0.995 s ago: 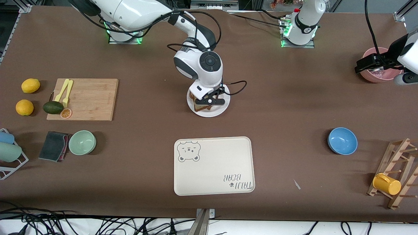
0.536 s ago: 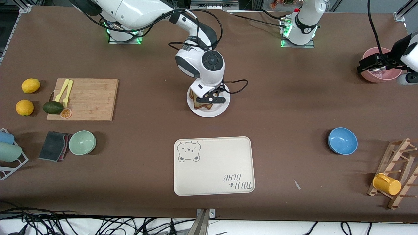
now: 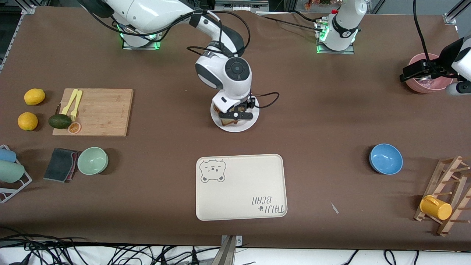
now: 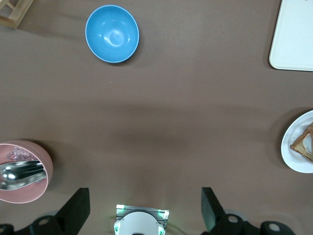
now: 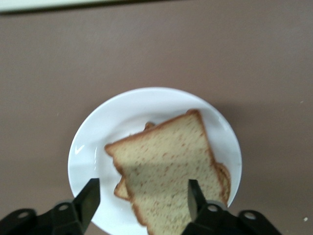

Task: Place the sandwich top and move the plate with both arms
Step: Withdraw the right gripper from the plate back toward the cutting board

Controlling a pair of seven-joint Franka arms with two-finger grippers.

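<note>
1. The sandwich top (image 5: pixel 166 171) lies on the plate (image 5: pixel 98 142), stacked askew over another slice.
2. The right gripper (image 5: pixel 142 196) hangs just above the plate, fingers (image 5: pixel 89 196) spread wide either side of the bread, gripping nothing.
3. The left gripper (image 4: pixel 142 210) waits over the pink bowl (image 4: pixel 29 181), well apart from the plate, fingers wide, empty.

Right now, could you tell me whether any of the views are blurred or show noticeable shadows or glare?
Right wrist view: the sandwich top is slightly soft, with a shadow band across it between the right gripper's open fingers; the plate shows a small highlight. Left wrist view: sharp, with a faint broad shadow on the table. Front view: evenly lit, soft shadows beside the bowls.
</note>
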